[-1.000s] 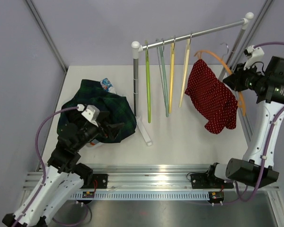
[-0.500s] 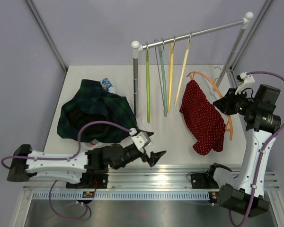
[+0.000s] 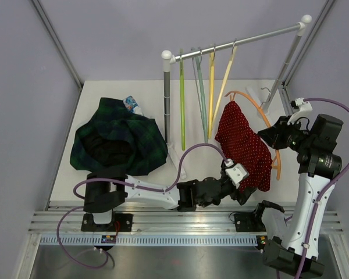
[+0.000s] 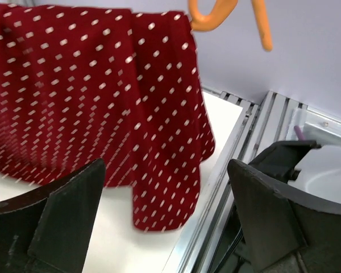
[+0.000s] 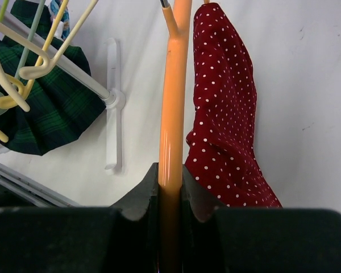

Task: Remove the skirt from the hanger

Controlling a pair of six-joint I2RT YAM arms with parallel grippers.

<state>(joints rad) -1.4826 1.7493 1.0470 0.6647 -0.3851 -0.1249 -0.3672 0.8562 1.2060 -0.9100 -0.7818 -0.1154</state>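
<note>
Right jaws clamp the hanger point(image 5: 171, 114) carrying a red dotted skirt point(image 4: 102, 96); left jaws, spread wide near its hem, may pinch too little cloth and slip.

No writing, label, brand or number can be read in any view; the skirt point(image 3: 244, 148) bears only white dots; a small dark board point(image 3: 109, 238) on the front rail point(image 3: 180, 224) is too small to make out.
</note>
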